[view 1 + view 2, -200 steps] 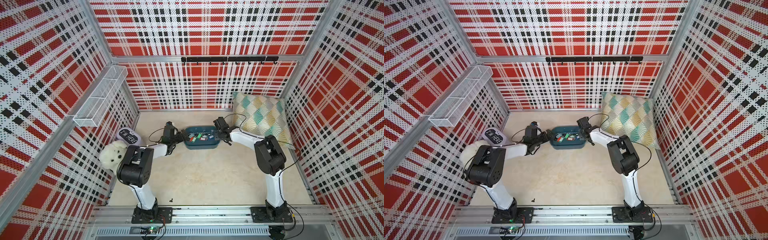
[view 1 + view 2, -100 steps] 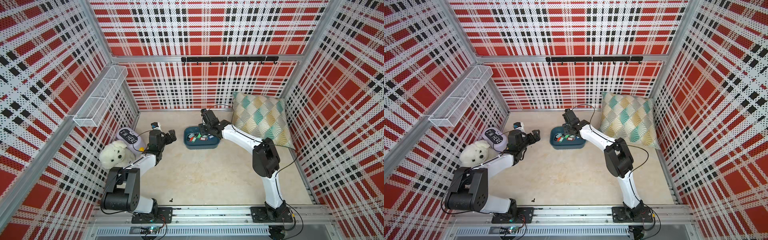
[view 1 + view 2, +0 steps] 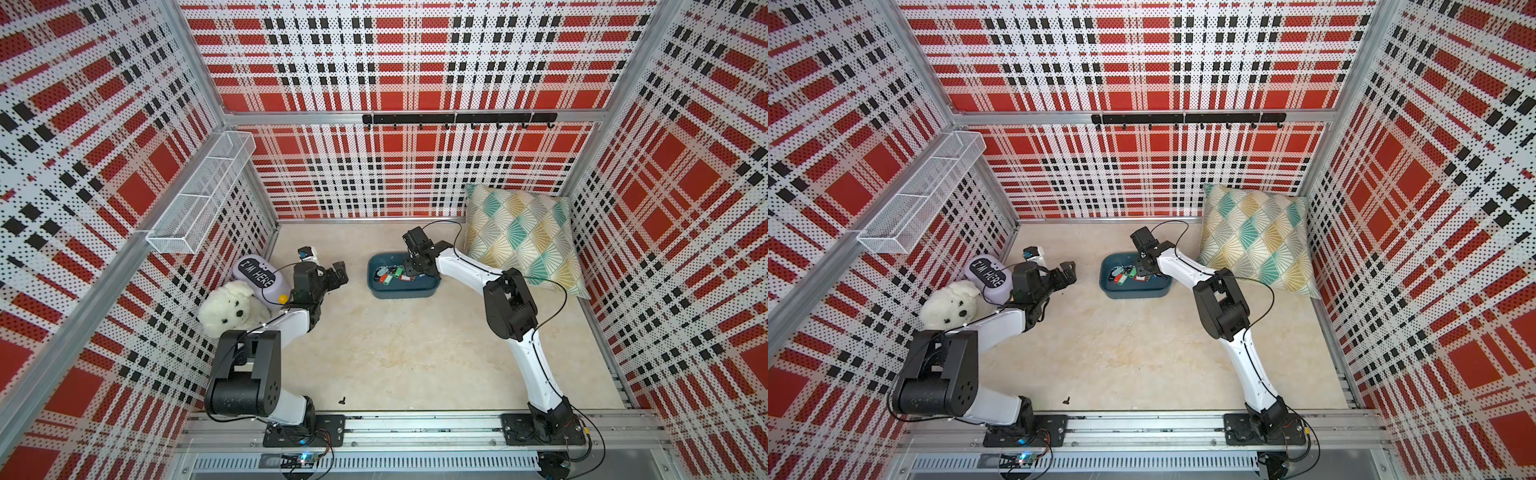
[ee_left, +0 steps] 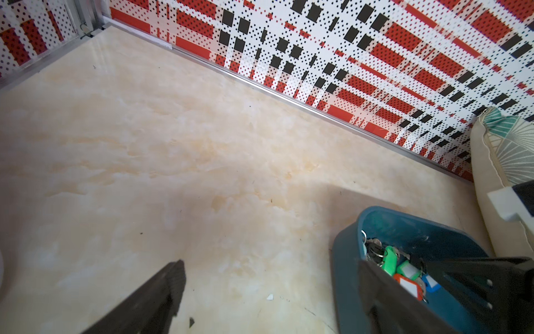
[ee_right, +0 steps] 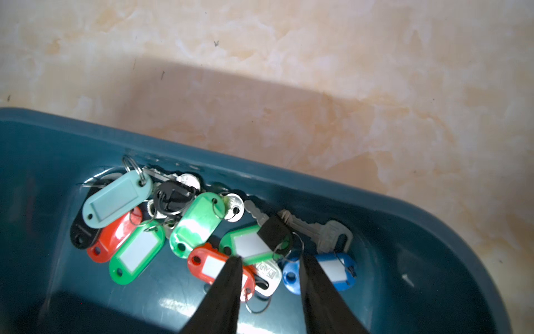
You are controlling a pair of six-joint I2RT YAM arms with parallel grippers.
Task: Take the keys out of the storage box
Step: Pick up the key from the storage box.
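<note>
Teal box (image 5: 419,245) on surface, keys (image 5: 202,231) piled inside | step: picking a key | my right claw (image 5: 268,258) part-spread astride green tag (image 5: 248,244), pinching nothing | my left claw (image 3: 341,274) spread wide, near box | next: squeeze, lift clear.

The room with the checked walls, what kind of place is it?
Probably a robot practice booth: robot arms bolted to a metal rail, perforated plaid walls close all round, and props like a pillow and plush toy.
</note>
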